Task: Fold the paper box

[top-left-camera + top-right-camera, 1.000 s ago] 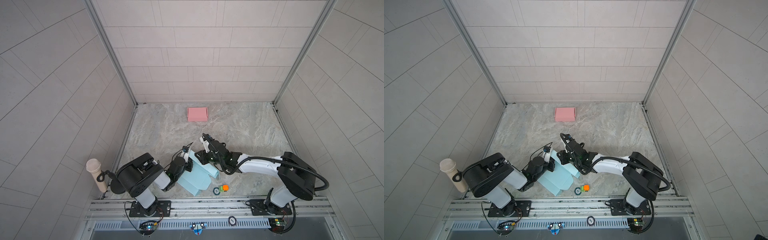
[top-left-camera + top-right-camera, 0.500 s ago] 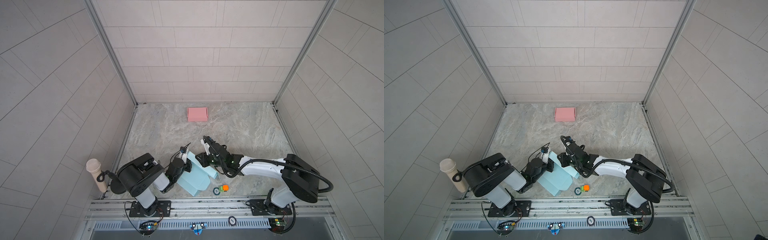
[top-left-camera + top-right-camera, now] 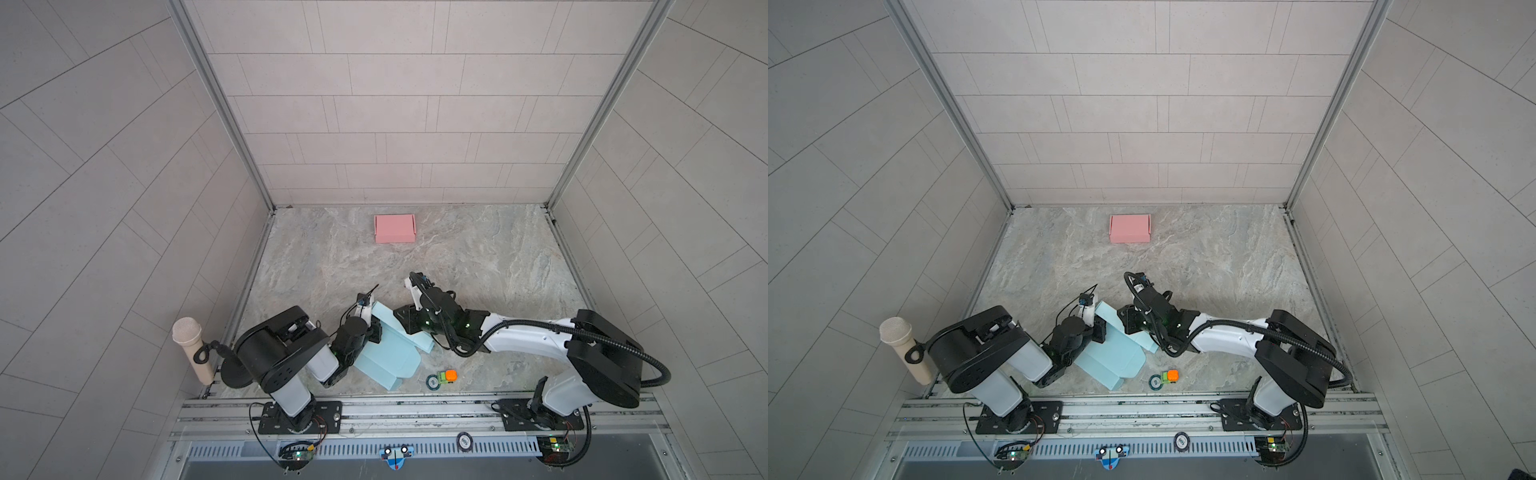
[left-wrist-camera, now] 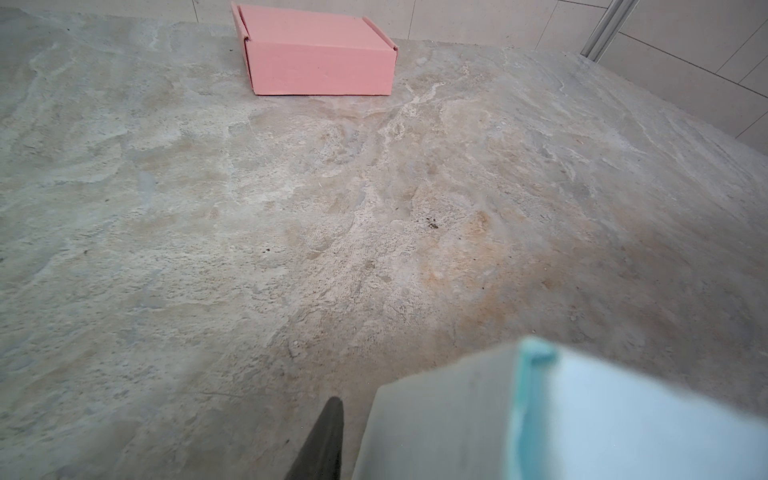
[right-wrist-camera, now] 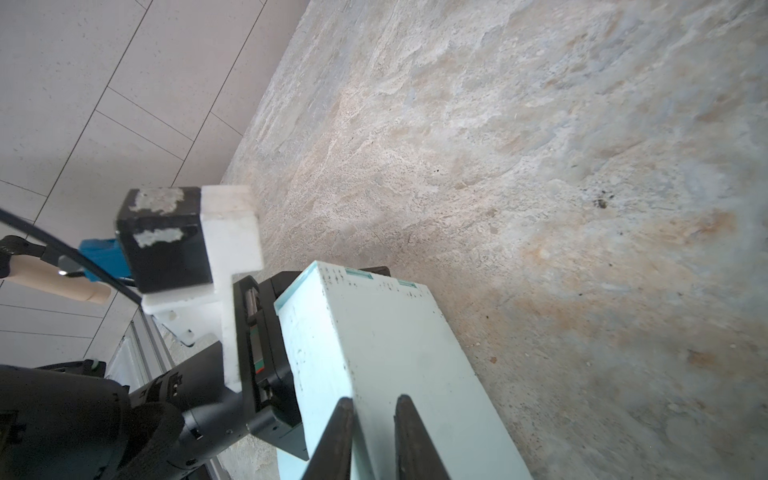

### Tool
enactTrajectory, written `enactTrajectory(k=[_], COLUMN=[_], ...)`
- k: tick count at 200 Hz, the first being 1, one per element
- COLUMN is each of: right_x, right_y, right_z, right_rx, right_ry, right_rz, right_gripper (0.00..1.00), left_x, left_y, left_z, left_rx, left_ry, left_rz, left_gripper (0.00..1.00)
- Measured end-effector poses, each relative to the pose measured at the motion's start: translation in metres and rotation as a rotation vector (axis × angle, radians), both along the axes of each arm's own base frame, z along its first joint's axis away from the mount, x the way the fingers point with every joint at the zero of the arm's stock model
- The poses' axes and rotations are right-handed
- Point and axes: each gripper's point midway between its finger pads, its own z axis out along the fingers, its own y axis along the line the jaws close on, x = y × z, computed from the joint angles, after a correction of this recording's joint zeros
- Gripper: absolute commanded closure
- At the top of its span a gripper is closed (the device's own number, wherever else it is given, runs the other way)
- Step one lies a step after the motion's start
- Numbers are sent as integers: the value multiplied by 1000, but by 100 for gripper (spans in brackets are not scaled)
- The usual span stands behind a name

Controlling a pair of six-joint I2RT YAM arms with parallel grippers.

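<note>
The light blue paper box (image 3: 388,357) (image 3: 1113,357) lies half folded near the front middle, one long wall (image 5: 386,340) raised. My right gripper (image 5: 376,415) (image 3: 405,322) reaches in from the right and is shut on that wall, one finger on each face. My left gripper (image 3: 374,328) (image 3: 1099,332) stands at the wall's left end. In the left wrist view only one of its fingers (image 4: 326,436) shows, a small gap away from the blue panel (image 4: 582,415). The other finger is hidden behind the panel.
A closed pink box (image 3: 395,228) (image 3: 1130,228) (image 4: 320,54) sits at the back of the marbled floor. A small orange and green item with a dark ring (image 3: 442,377) lies just right of the blue box. A beige microphone (image 3: 189,345) stands at the front left by the rail.
The left jaws have eased apart from the blue wall. The right gripper has stayed closed on it.
</note>
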Motion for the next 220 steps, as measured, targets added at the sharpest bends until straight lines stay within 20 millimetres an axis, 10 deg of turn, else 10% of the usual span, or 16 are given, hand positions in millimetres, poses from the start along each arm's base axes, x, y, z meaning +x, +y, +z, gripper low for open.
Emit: enactTrajectory(k=[220], right_x=[4], right_y=[-14], right_z=[0], right_rx=[-34], right_ry=[-9], right_rz=[-49], right_gripper=[81], left_x=[-13], left_y=[1], left_z=[6], left_rx=[37], left_ry=[-12], left_rz=[-33], left_gripper=[84])
